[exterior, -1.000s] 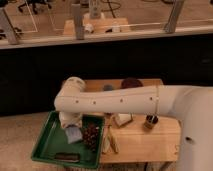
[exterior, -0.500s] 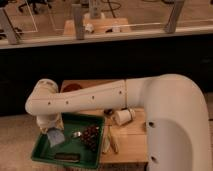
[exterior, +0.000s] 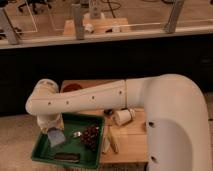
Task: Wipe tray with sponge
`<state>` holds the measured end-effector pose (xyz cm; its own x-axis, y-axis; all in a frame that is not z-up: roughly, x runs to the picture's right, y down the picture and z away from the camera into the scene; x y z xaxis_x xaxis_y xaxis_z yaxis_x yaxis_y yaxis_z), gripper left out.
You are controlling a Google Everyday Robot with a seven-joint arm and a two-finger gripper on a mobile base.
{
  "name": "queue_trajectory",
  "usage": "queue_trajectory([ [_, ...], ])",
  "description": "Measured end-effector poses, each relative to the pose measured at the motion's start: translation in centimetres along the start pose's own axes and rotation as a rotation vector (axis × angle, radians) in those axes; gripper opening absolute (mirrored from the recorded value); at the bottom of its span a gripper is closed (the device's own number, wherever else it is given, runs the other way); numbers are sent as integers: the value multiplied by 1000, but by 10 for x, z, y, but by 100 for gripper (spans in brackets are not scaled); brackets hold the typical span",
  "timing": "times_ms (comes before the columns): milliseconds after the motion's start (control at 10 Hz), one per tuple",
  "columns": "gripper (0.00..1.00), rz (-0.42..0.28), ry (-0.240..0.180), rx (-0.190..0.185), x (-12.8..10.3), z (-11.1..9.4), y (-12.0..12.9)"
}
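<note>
Sponge (exterior: pixel 56 138) in gripper (exterior: pixel 54 131), above one tray (exterior: pixel 46 151)

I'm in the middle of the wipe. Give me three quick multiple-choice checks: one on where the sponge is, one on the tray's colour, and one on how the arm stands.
1. Where is the sponge?
A) above the left part of the tray, in the gripper
B) on the floor
C) up on the far ledge

2. What colour is the tray?
A) red
B) dark green
C) white

3. How does the arm stand?
A) folded back against the base
B) raised high, pointing up
C) reaching across and down towards the tray

Answers:
1 A: the blue-grey sponge is held in the gripper above the tray.
2 B: the tray's walls and floor are dark green.
3 C: the arm bends at its elbow, and the gripper is above the tray.
</note>
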<state>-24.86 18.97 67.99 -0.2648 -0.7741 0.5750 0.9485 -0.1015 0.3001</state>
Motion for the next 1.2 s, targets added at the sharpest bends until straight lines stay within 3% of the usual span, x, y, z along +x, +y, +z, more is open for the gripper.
queue_trajectory([
  [200,0,30,-9,-15,-2,17,10],
  [400,0,42,0,-1,-2,40,22],
  [800,0,2,47,20,25,51,28],
  [1200,0,-43,0,33,50,84,18],
])
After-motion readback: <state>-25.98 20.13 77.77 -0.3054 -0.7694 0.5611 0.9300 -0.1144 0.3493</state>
